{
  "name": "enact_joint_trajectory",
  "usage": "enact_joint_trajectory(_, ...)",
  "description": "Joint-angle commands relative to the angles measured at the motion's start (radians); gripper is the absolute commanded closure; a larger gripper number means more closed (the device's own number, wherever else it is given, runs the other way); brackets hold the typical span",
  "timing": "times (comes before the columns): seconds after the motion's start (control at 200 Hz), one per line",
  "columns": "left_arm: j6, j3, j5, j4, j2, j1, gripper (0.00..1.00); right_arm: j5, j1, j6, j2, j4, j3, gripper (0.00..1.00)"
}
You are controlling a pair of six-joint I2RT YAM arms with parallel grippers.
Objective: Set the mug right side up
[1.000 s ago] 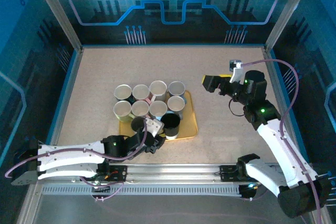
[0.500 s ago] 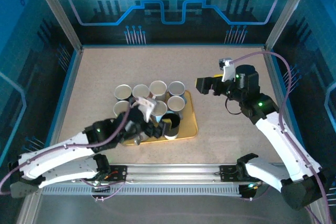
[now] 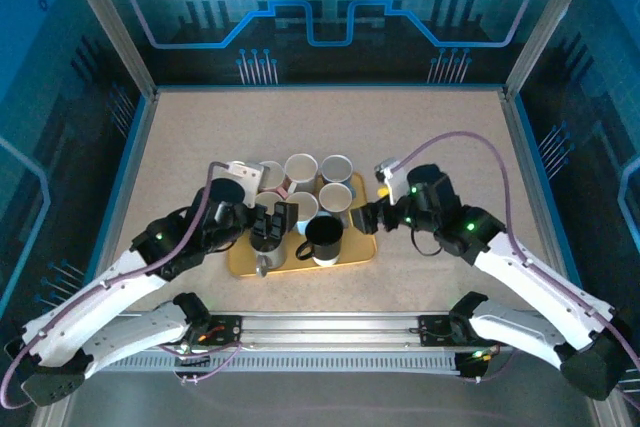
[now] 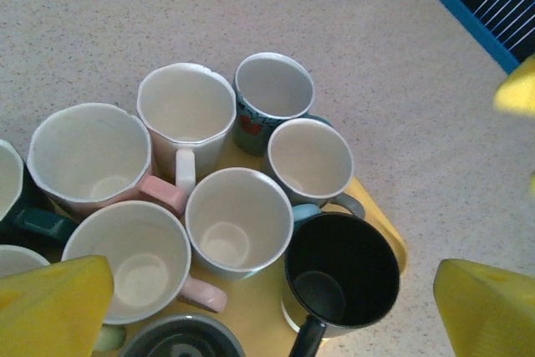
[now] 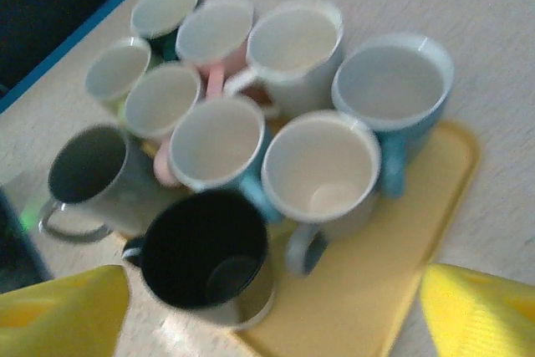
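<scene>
Several mugs stand mouth-up, packed together on a yellow tray (image 3: 362, 245). A black mug (image 3: 324, 237) is at the tray's front; it shows hollow in the left wrist view (image 4: 341, 272) and the right wrist view (image 5: 205, 252). A dark grey mug (image 5: 88, 175) sits left of it, with its handle (image 3: 262, 265) poking out under my left gripper. It stands mouth-up. My left gripper (image 3: 270, 232) hovers open over the tray's front left. My right gripper (image 3: 368, 217) hangs open at the tray's right edge.
The tray (image 4: 259, 303) lies mid-table on speckled beige tabletop (image 3: 440, 147). Blue-edged walls enclose the table at the left, right and back. The white and pink mugs (image 4: 100, 156) crowd the tray's back left.
My left arm swung from the front edge up over the tray's left part. My right arm came from the back right down to the tray's right edge.
</scene>
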Motion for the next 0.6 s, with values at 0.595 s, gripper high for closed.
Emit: enact_joint_trajectory(0.595,-0.13,-0.12,0.045,-0.011,-0.12,0.009,0.01,0.079,0.176,0.082,0.279,0.035,0.015,0.26)
